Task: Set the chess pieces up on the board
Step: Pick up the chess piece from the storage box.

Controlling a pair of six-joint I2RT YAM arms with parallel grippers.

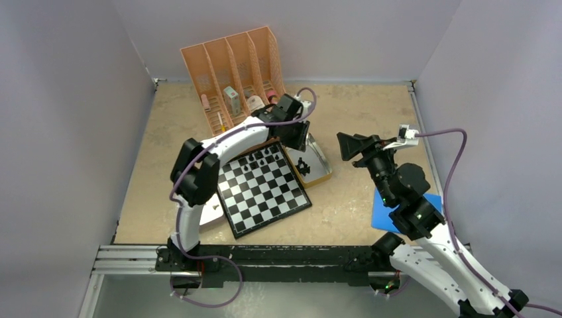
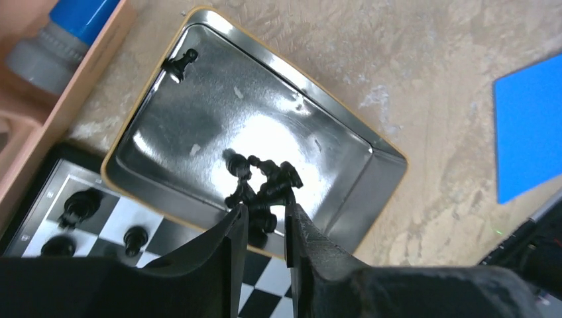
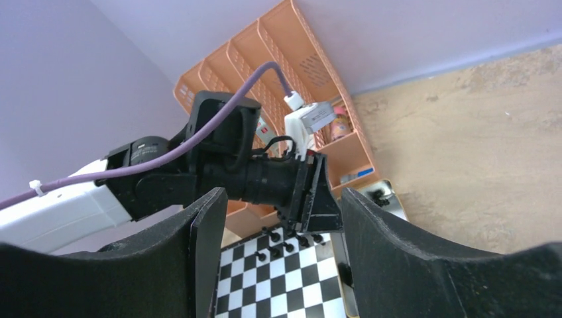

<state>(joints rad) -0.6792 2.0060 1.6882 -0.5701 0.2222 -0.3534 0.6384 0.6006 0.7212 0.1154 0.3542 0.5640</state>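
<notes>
Black chess pieces point(image 2: 262, 179) heap in metal tray point(image 2: 172, 126); left pincer point(image 2: 265, 209) flanks some.

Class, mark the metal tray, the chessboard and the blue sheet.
metal tray point(image 2: 199, 93), left wrist view, its bare floor
chessboard point(image 1: 268, 195), top view, an empty middle square
blue sheet point(image 2: 530, 126), left wrist view, middle of visible part

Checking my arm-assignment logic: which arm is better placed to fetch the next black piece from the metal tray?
Left. The left gripper hangs over the black pieces clustered in the metal tray, straddling one. The right gripper is open, raised, away from the tray.
</notes>
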